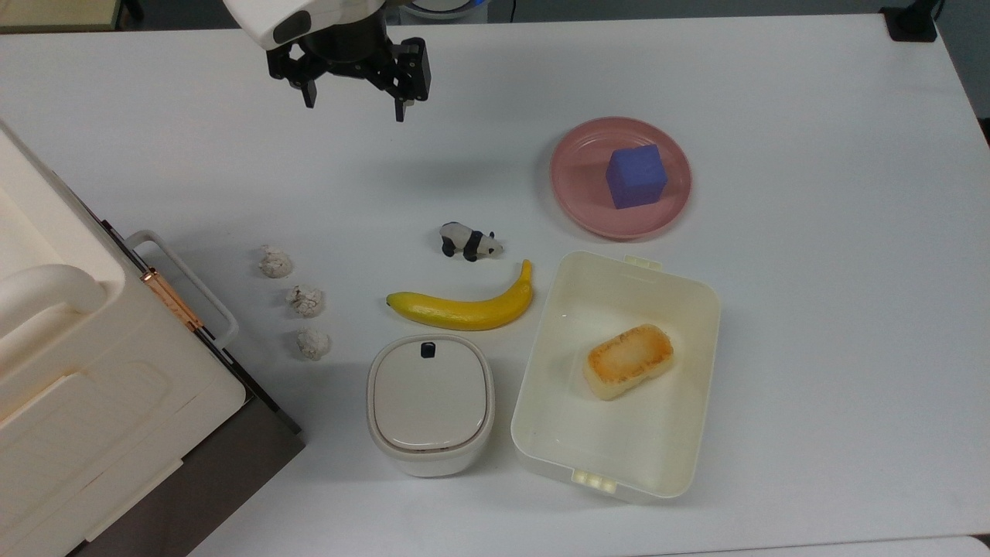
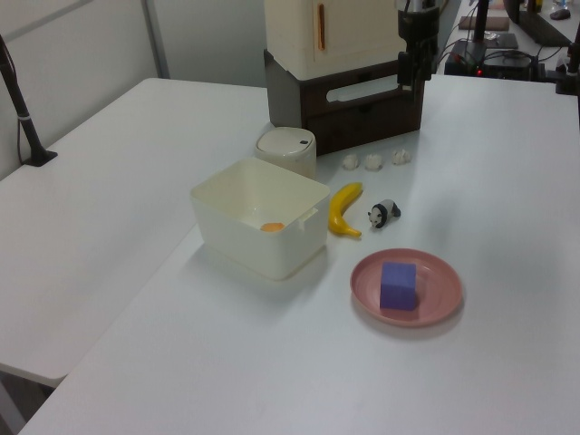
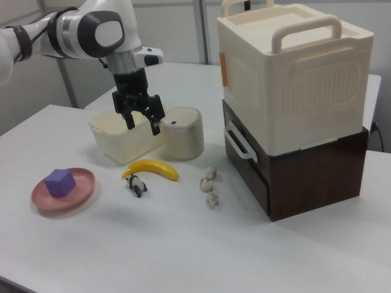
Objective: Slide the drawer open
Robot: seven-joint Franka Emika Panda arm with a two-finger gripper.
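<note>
Approach to be made toward the closed dark brown wooden drawer [image 3: 247, 160].
The black two-finger gripper [image 1: 353, 103], fingers apart, should be lowered around the white loop handle [image 3: 239, 142], then pulled straight outward.

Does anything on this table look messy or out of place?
Mostly tidy. Three crumpled white lumps lie loose in a row before the shut drawer, like scraps. A blue cube sits on the pink plate.

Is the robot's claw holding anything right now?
No. The gripper hangs open and empty above the table, away from the drawer and its handle.
</note>
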